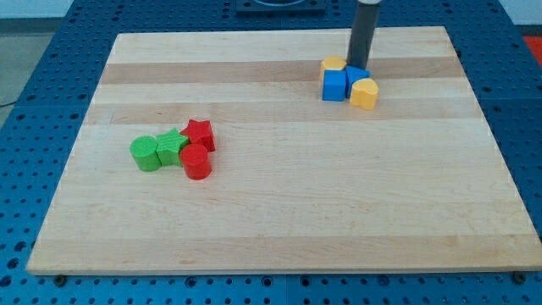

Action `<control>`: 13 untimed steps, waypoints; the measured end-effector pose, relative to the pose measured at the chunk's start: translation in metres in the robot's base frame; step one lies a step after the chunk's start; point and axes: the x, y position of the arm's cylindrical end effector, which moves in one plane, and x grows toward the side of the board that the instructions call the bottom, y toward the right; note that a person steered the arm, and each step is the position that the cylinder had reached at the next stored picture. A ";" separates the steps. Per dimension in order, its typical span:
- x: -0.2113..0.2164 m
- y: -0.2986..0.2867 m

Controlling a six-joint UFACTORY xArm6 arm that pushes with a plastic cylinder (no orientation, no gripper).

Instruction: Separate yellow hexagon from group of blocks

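A tight group of blocks sits near the view's top right. A yellow block (pixel 333 63) that looks like the hexagon is at its top left. It touches a blue cube (pixel 334 85) just below it. A second blue block (pixel 356 76) is just in front of my rod. A rounded yellow block (pixel 364 94) is at the group's lower right. My tip (pixel 360 68) stands at the top of the group, just right of the yellow hexagon and against the second blue block.
A second cluster lies at the view's left: a green cylinder (pixel 146 153), a green star (pixel 172 146), a red star (pixel 200 134) and a red cylinder (pixel 196 162). The wooden board (pixel 279 220) has its top edge close behind the group.
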 end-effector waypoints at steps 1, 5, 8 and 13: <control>0.008 -0.017; -0.009 -0.081; 0.017 -0.151; -0.034 -0.200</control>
